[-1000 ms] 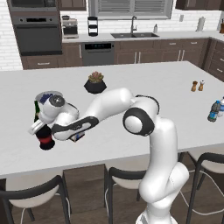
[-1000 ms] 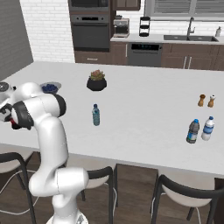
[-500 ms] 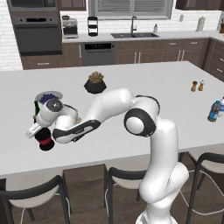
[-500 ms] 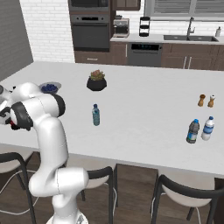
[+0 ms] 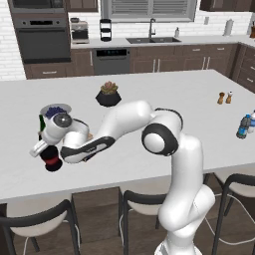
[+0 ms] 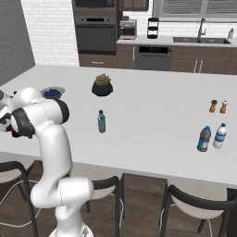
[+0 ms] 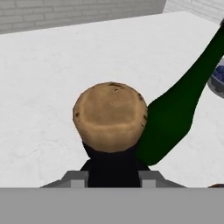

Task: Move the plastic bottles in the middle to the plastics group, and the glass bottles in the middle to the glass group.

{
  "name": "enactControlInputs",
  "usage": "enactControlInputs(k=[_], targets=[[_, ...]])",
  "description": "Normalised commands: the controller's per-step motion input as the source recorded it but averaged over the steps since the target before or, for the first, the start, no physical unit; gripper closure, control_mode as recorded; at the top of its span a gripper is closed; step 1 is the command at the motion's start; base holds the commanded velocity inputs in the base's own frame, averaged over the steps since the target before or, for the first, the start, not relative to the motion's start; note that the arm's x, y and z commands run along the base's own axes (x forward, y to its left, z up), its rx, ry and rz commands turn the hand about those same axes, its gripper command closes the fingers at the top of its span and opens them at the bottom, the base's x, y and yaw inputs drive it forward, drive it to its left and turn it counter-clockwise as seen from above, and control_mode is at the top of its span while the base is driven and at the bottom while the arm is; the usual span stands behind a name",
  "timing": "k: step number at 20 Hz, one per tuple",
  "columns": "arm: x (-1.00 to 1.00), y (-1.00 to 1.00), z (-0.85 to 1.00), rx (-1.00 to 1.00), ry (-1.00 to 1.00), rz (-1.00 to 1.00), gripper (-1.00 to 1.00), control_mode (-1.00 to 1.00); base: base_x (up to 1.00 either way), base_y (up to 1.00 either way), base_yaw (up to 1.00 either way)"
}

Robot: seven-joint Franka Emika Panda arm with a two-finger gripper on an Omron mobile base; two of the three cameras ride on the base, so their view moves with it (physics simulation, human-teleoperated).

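Note:
My gripper (image 7: 113, 176) is shut on the neck of the dark round-bellied glass bottle (image 5: 50, 161) with the red label, at the counter's left end. Its tan cork (image 7: 110, 116) fills the middle of the hand view. The bottle's base is at or just above the counter (image 5: 149, 164); I cannot tell which. Right beside it stands the tall dark green bottle (image 7: 177, 111) (image 5: 42, 124) of the glass group. The small plastic water bottle (image 6: 101, 121) stands alone mid-counter. The plastics group (image 6: 212, 137) stands at the far right, also seen as bottles (image 5: 245, 126) at the right edge.
A bowl of dark berries (image 5: 56, 110) sits just behind the green bottle. A potted plant (image 5: 108, 94) stands further back in the middle. Salt and pepper shakers (image 5: 224, 97) stand at the right. Stools (image 5: 35, 224) line the near edge.
The hand with the dark bottle has sunk slightly beside the green bottle. Nothing else has moved.

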Motion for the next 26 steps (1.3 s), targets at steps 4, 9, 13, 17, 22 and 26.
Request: enactControlInputs(k=[4,9,13,17,22,26], targets=[[0.00,-0.13,-0.02,0.09,0.00,0.00,1.00,-1.00,0.00,0.00,0.00],[0.00,-0.16,-0.04,0.19,-0.01,-0.01,1.00,-1.00,0.00,0.00,0.00],[0.00,-0.11,-0.02,0.09,0.00,-0.02,1.00,-1.00,0.00,0.00,0.00],[0.00,-0.02,0.00,0.00,0.00,0.00,1.00,-1.00,0.00,0.00,0.00],[0.00,0.00,0.00,0.00,0.00,0.00,1.00,-1.00,0.00,0.00,0.00],[0.16,-0.03,0.00,-0.02,0.07,0.00,1.00,-1.00,0.00,0.00,0.00]])
